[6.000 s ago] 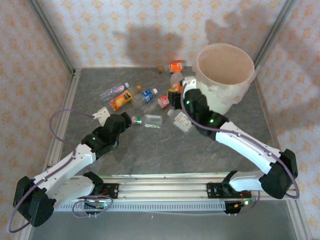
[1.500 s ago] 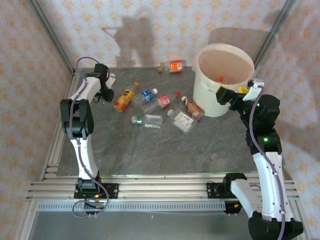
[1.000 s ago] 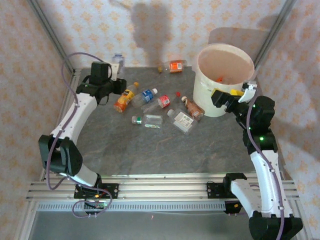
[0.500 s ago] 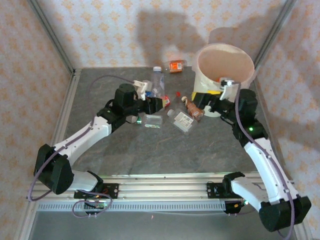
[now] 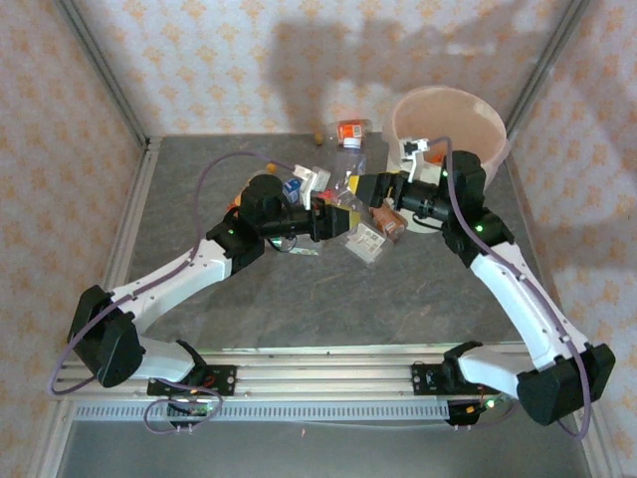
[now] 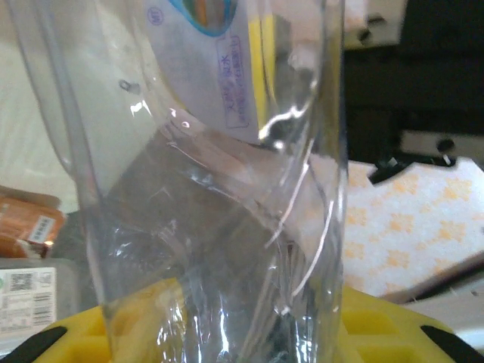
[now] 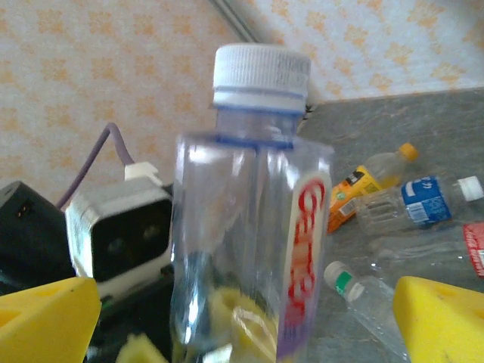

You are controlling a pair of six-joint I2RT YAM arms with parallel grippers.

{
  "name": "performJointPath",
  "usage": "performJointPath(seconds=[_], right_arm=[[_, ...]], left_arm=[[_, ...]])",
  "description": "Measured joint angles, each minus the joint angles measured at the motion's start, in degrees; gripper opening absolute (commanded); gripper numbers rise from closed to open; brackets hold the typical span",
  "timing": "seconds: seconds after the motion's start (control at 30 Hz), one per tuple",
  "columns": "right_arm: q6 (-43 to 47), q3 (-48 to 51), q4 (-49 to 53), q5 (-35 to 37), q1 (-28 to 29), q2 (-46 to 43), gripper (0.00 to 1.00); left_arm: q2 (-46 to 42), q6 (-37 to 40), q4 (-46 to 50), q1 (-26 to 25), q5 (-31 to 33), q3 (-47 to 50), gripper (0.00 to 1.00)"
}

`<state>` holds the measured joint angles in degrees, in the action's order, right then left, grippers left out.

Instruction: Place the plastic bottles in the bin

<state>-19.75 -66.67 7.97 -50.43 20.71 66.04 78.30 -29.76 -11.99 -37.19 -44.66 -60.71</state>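
Observation:
A clear plastic bottle (image 5: 350, 167) with a white cap (image 7: 261, 72) and a red-lettered label stands upright above the table's middle. My left gripper (image 5: 336, 214) is shut on its lower body, and the yellow jaws show through the plastic in the left wrist view (image 6: 234, 340). My right gripper (image 7: 242, 318) is open, with one yellow finger (image 7: 45, 318) on each side of the same bottle, well apart from it. Behind both grippers at the back right is the cream bin (image 5: 495, 124). More bottles lie on the table: orange-labelled (image 7: 359, 189), blue-labelled (image 7: 420, 200), green-capped (image 7: 355, 291).
An orange bottle (image 5: 350, 129) lies by the back wall. A white-labelled bottle (image 5: 366, 239) and a crushed brown one (image 5: 388, 219) lie just under the two grippers, left of the bin. Metal rails run along the table's left edge (image 5: 129, 229) and its front edge.
My left arm has carried the clear bottle right, toward the bin. My right arm has swung left from the bin's rim, and its open fingers now flank the bottle.

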Motion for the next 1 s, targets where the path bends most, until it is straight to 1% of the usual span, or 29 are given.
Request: performJointPath(seconds=[0.07,0.23,0.53,0.77,0.8,0.83,1.0], right_arm=[[-0.3,-2.6,1.7,-1.2,0.2,2.0,1.0],[0.5,-6.3,5.9,-1.9,0.9,4.3,0.84],[1.3,-6.5,9.7,-0.6,0.9,5.4,0.58],[2.5,-8.4,13.1,0.4,0.9,6.5,0.42],[2.5,-8.4,13.3,0.5,0.9,6.5,0.41],[2.6,-8.4,13.3,0.6,0.9,6.5,0.4],[2.9,-8.4,13.6,2.4,1.2,6.5,0.36]], left_arm=[[0.5,0.3,0.2,-0.6,-1.3,-0.6,0.32],[2.5,1.6,1.1,-1.8,-2.9,-3.1,0.32],[4.2,2.8,1.2,-2.6,-3.3,-3.6,0.32],[4.5,3.8,2.3,-2.6,-3.8,-4.2,0.34],[4.5,3.8,2.4,-2.6,-3.8,-4.3,0.38],[4.5,3.8,2.4,-2.6,-3.8,-4.3,0.46],[4.6,4.2,3.7,-2.6,-3.0,-4.5,0.75]])
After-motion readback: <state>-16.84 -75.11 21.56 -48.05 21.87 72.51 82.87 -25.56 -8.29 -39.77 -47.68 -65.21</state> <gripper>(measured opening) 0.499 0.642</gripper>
